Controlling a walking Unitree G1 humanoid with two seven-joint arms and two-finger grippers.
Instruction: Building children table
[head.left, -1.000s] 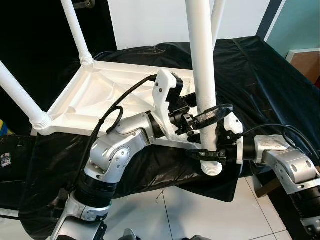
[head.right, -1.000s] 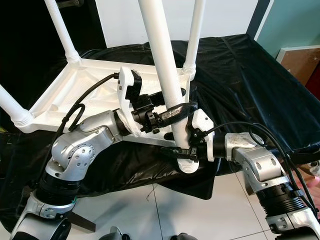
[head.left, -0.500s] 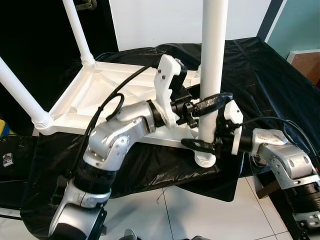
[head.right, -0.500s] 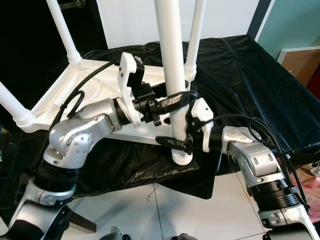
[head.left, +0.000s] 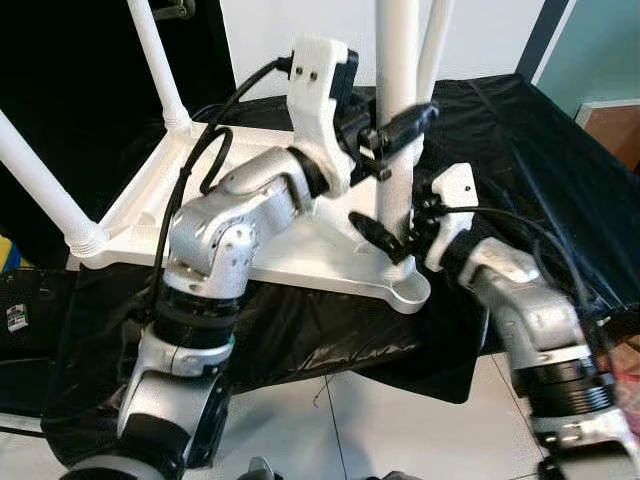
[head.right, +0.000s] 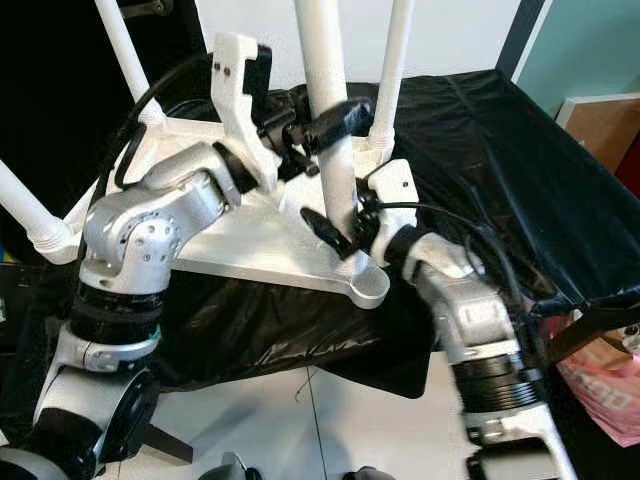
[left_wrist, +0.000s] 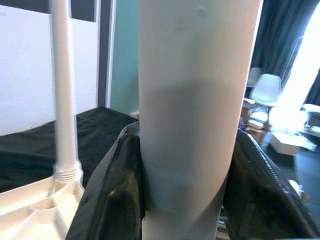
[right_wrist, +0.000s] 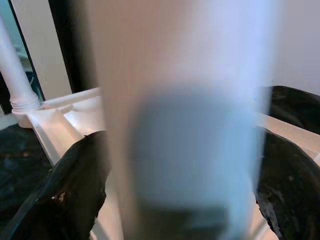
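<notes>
White glossy floor tiles lie nearest, under the edge of a surface draped in crumpled black plastic sheeting. On that sheeting rests the white moulded plastic children's tabletop, turned upside down so its ribbed underside faces up. Its near corner socket sits at the sheet's front edge.

Just above that corner stands the white round plastic table leg, roughly upright with its lower end at the socket; whether it is fully seated cannot be told. The right pincer closes on the leg low down, one black finger curving across the leg's front just above the socket. In the right wrist view the leg is a blurred pale column with a black finger on each side. Higher up, the left pincer is clamped around the same leg, its black finger wrapping the front. The left wrist view shows the leg pressed between two black fingers.

Farther back, three other white legs are already standing in their corners: one at the left corner, one at the far-left corner and one behind the held leg. Beyond them are a white wall panel and a teal wall.
</notes>
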